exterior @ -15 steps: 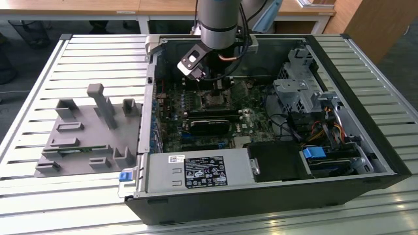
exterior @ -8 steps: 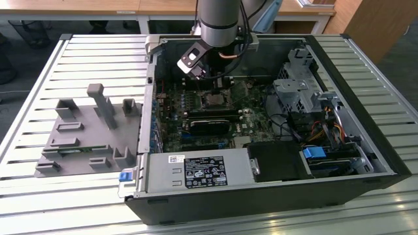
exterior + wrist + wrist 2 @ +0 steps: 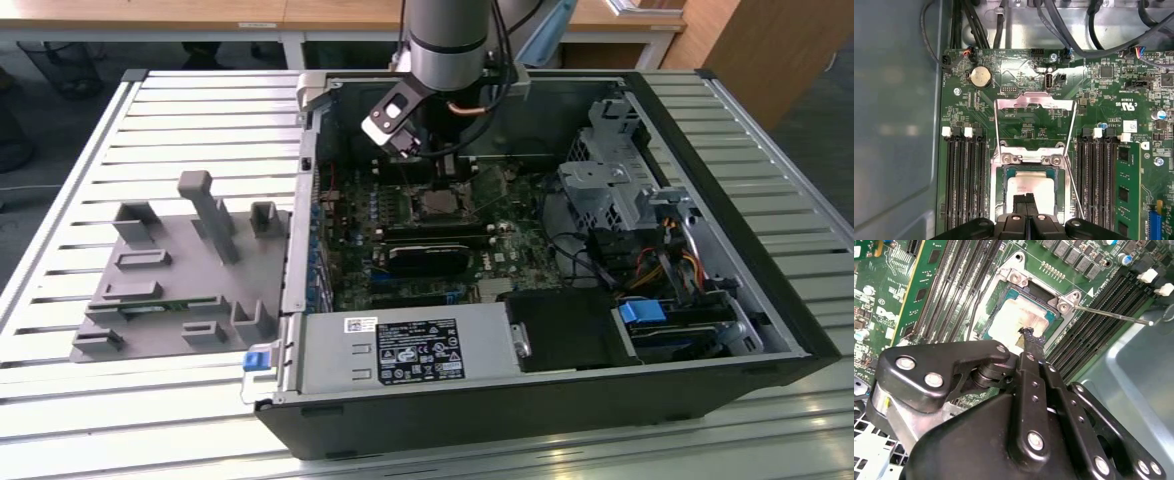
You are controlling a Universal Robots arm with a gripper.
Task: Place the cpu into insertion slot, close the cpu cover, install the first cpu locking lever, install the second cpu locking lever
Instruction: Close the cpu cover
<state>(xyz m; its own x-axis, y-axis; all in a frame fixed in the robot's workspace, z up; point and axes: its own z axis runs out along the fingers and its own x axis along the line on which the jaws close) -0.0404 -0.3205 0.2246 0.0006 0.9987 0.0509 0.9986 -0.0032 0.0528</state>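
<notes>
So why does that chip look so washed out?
Glare: in both wrist views, light bounces off the cpu, bleaching its metal face; in the exterior view, slats of the table glare white too.

Silvery cpu [image 3: 1030, 186] lies in the insertion slot [image 3: 1008, 176], cpu cover [image 3: 1035, 102] open.

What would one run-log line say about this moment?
cpu: in insertion slot | cpu cover: open | fingers: shut, over cpu
</notes>
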